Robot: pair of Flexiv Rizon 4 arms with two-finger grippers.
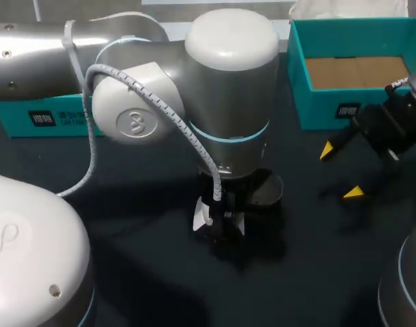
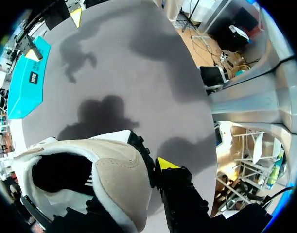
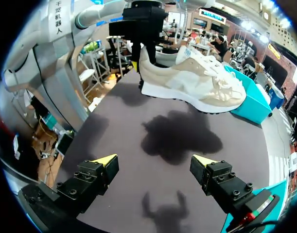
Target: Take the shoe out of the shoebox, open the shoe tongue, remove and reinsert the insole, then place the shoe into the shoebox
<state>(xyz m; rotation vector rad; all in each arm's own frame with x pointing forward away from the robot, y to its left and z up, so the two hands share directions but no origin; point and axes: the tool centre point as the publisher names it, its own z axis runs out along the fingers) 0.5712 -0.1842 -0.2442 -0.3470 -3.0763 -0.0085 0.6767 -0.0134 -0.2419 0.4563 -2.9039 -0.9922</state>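
A beige and white sneaker (image 3: pixel 197 82) hangs level above the dark table, with my left gripper (image 3: pixel 143 29) shut on its heel. In the left wrist view the suede heel (image 2: pixel 119 179) fills the space beside one yellow fingertip (image 2: pixel 165 163); the other finger is hidden by the shoe's opening. In the head view my left gripper (image 1: pixel 221 214) points straight down at mid-table and the arm hides nearly all of the shoe. The teal shoebox (image 1: pixel 296 75) stands at the back right with a bare cardboard floor. My right gripper (image 1: pixel 340 172) is open and holds nothing, in front of the box.
A second teal box piece (image 1: pixel 44 117) lies at the back left behind my left arm. Beyond the shoe's toe, the right wrist view shows a teal box (image 3: pixel 255 104). Bare dark tabletop (image 3: pixel 138 136) lies between my right gripper (image 3: pixel 155 162) and the shoe.
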